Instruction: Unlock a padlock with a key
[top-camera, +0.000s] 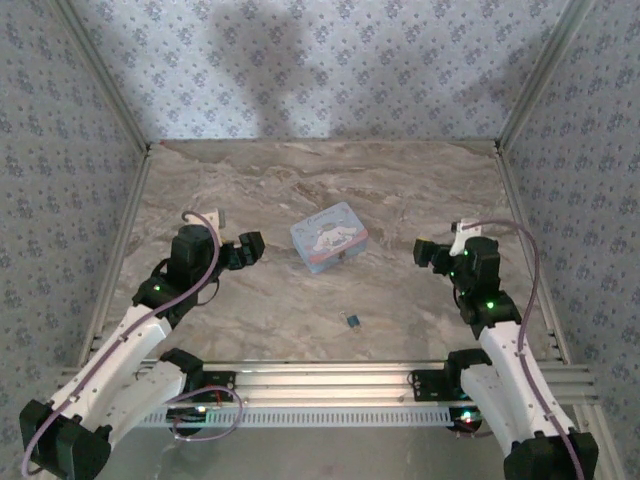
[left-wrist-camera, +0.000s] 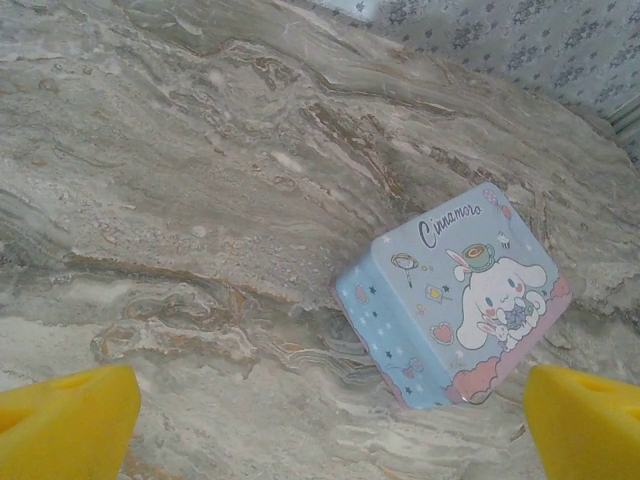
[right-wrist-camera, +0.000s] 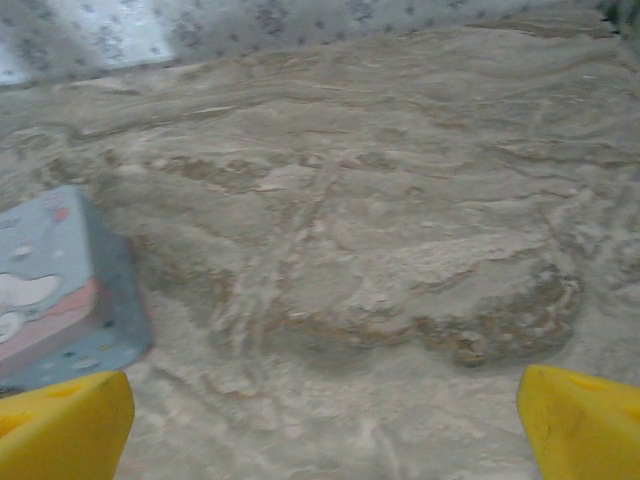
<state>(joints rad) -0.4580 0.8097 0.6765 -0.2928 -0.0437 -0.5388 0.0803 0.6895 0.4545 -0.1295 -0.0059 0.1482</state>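
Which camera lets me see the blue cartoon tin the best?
The left wrist view: the tin sits close and sharp, its whole lid, cartoon figure and lettering plain. The top external view shows the tin whole but small. The right wrist view catches a blurry part of the tin at the left edge.

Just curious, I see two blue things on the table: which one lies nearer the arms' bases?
The tiny padlock, a dark blue-teal speck toward the near edge. The other, a far larger light-blue cartoon tin, sits farther back, in the middle.
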